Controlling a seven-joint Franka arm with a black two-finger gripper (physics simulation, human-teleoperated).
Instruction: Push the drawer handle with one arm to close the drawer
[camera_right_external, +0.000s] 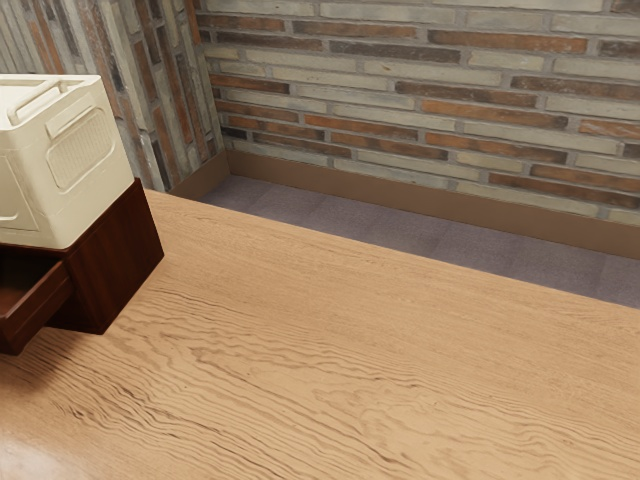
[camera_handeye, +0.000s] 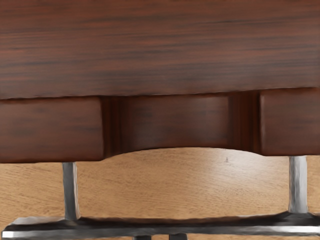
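In the exterior view, the dark brown cabinet (camera_right_external: 117, 262) stands at the left edge, and its drawer (camera_right_external: 42, 304) sticks out toward the lower left, cut off by the picture's edge. The wrist view has dark wood with a curved recess (camera_handeye: 175, 122) along its lower side. From it two metal posts run to the long metal handle (camera_handeye: 107, 231). Small black parts of my gripper (camera_handeye: 160, 237) appear right at the middle of the handle bar, partly hidden by it; whether they touch it I cannot tell.
A cream-coloured ribbed box (camera_right_external: 70, 160) rests on top of the cabinet. The light wooden table (camera_right_external: 350, 370) stretches to the exterior view's right, with a brick wall (camera_right_external: 450, 100) and grey floor (camera_right_external: 420, 240) beyond its far edge.
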